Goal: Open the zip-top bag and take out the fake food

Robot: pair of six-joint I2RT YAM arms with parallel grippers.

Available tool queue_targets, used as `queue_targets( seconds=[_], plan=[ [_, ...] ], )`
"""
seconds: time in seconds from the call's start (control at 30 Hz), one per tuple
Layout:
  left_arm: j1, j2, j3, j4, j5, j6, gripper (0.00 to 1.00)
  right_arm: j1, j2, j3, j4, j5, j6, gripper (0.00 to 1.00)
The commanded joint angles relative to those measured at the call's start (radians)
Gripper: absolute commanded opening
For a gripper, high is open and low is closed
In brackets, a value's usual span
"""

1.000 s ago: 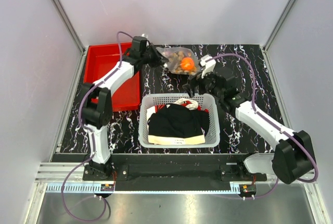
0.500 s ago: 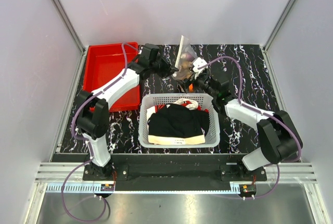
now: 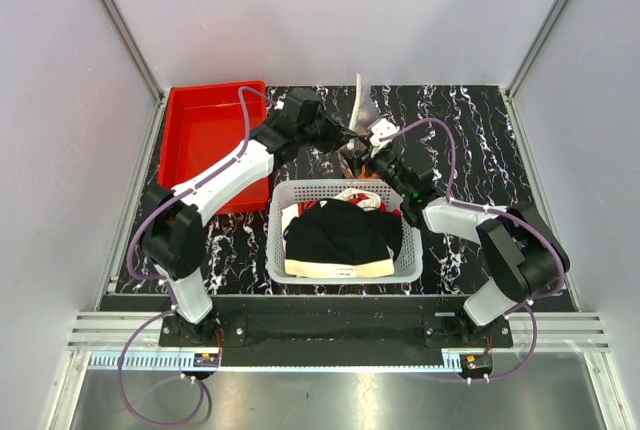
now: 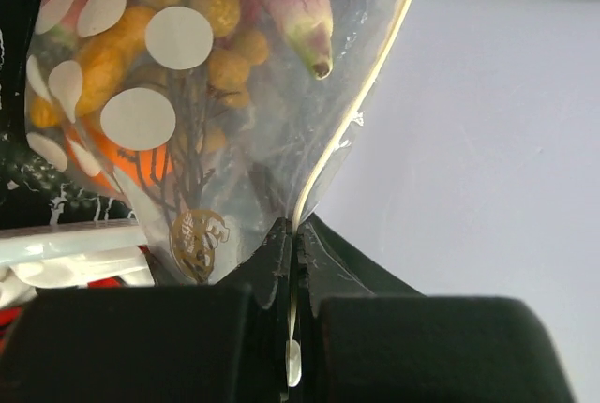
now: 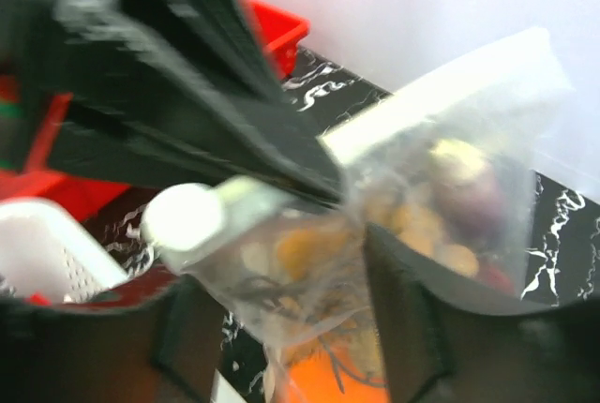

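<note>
The zip-top bag (image 3: 358, 110) stands on edge above the table's far middle, zip strip up. My left gripper (image 3: 345, 138) is shut on that strip; in the left wrist view the pale strip runs down between the closed jaws of the left gripper (image 4: 295, 231). The fake food (image 4: 150, 47) shows through the clear bag (image 4: 253, 141): tan balls, an orange piece, a pink-purple piece. My right gripper (image 3: 372, 155) is just right of the bag. In the right wrist view my right gripper (image 5: 291, 319) is open with its jaws on either side of the bag's (image 5: 309, 272) lower corner, orange food (image 5: 337, 375) below.
A white mesh basket (image 3: 340, 186) of black and white clothes (image 3: 340, 230) sits directly in front of both grippers. A red bin (image 3: 205, 140) lies at the far left. Grey walls close in the back and both sides.
My left gripper has carried the bag to the right and tipped it up on edge. My right gripper has moved in to the bag and its jaws have narrowed around it.
</note>
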Motion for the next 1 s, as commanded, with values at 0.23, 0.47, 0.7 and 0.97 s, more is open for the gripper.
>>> queue_targets(
  seconds=[0.23, 0.47, 0.7, 0.97],
  plan=[
    [-0.024, -0.13, -0.073, 0.115, -0.089, -0.032, 0.0, 0.002, -0.024, -0.062, 0.204, 0.122, 0.054, 0.0],
    [-0.002, -0.222, -0.023, 0.077, -0.14, 0.565, 0.54, -0.049, -0.124, 0.059, -0.19, -0.206, -0.022, 0.0],
    [0.022, -0.259, 0.08, -0.076, 0.072, 1.146, 0.69, -0.191, -0.089, 0.242, -0.401, -0.649, 0.115, 0.0],
    [0.018, -0.262, 0.071, -0.138, 0.266, 1.788, 0.61, -0.279, 0.044, 0.43, -0.592, -0.93, 0.166, 0.0]
  ],
)
